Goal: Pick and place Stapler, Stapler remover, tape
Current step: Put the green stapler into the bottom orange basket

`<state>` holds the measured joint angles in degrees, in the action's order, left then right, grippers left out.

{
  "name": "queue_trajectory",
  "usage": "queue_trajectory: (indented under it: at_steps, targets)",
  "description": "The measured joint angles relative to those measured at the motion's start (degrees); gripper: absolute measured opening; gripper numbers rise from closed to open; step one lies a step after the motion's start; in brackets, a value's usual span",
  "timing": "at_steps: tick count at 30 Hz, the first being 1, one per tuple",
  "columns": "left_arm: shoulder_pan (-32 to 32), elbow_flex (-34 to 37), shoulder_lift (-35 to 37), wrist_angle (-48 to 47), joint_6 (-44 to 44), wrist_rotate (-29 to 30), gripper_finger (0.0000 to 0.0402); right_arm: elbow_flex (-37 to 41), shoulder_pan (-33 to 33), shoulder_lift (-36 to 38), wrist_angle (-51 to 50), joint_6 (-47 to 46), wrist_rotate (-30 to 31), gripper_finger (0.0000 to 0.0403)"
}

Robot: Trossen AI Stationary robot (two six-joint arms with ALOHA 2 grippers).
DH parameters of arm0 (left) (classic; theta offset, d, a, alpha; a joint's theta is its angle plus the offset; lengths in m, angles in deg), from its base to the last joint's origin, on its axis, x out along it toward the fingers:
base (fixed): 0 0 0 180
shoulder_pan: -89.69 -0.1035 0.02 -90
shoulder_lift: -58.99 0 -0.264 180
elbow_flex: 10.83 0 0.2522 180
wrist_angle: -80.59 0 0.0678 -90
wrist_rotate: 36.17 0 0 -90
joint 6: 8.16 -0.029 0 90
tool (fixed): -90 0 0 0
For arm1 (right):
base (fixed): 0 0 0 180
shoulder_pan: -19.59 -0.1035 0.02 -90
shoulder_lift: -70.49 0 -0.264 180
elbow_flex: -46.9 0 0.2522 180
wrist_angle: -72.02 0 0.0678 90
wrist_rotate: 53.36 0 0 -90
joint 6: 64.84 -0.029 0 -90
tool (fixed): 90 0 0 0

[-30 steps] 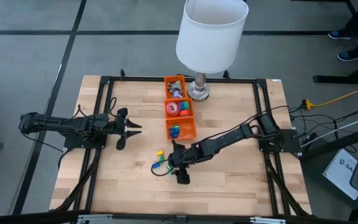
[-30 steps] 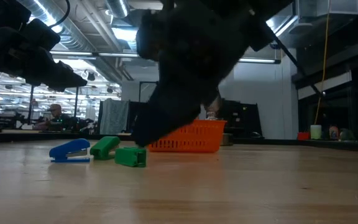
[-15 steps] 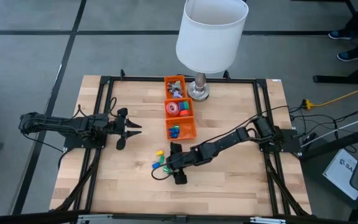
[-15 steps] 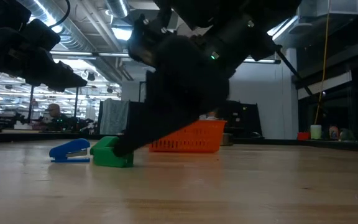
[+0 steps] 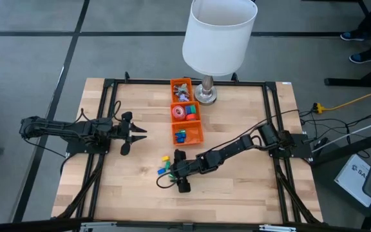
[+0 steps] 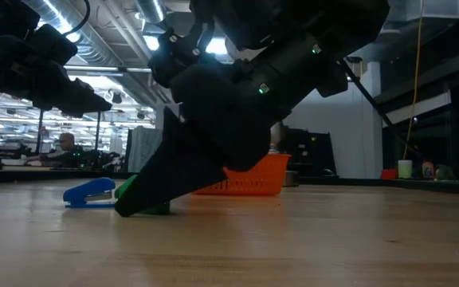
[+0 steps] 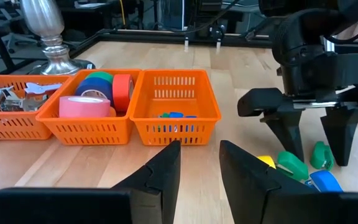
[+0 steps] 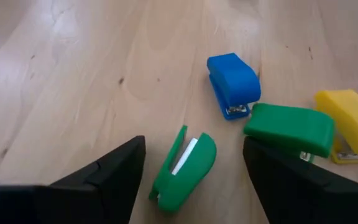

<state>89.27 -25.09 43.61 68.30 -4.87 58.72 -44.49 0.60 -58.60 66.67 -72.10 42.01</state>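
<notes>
Green stapler (image 8: 185,167) lies on the desk (image 5: 237,193) btwn my right gripper (image 8: 191,174) jaws, long axis roughly along my reach, so it sits crosswise to the closing direction. Jaws wide, nothing held. Left gripper (image 5: 134,134) is shut, parked well apart on the left; right arm is nearer. Vs a sec ago, right gripper has slid left and lower over the green one.

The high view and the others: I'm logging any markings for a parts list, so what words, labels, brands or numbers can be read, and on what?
"SA": cut-off letters on the white box at the right edge of the high view; the rest is hidden or too small to read.
Staplers, tape rolls and orange baskets: no readable text.
</notes>
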Motion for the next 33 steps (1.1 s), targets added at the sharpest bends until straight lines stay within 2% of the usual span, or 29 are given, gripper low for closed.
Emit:
queue_trajectory:
  at_steps: [3,7,16,19,24,29,33]
  targets:
    - [0.00,0.00,0.00,0.00,-0.01,0.00,0.0109,0.00,0.00,-0.10,-0.02,0.07,0.59,0.0258]
    - [-0.02,-0.02,0.00,0.00,0.00,0.00,0.0107,0.02,-0.02,-0.15,-0.09,0.07,0.51,0.0212]
    - [-0.02,-0.02,0.00,0.00,0.00,0.00,0.0110,-0.39,0.61,0.12,-1.08,0.25,-4.76,0.0104]
    - [-0.01,-0.01,0.00,0.00,0.00,0.00,0.0109,-0.33,0.82,2.02,-5.66,0.44,-4.95,0.0081]
    - [-0.02,0.00,0.02,0.00,0.00,0.00,0.0107,-0.02,1.96,5.77,-14.74,2.30,-5.58,0.0070]
    - [0.00,0.00,0.02,0.00,0.00,0.00,0.0109,-0.07,3.18,8.42,-18.17,3.27,-2.52,0.0083]
    - [0.00,0.00,0.02,0.00,0.00,0.00,0.0109,-0.07,4.23,9.55,-19.21,3.44,-2.15,0.0077]
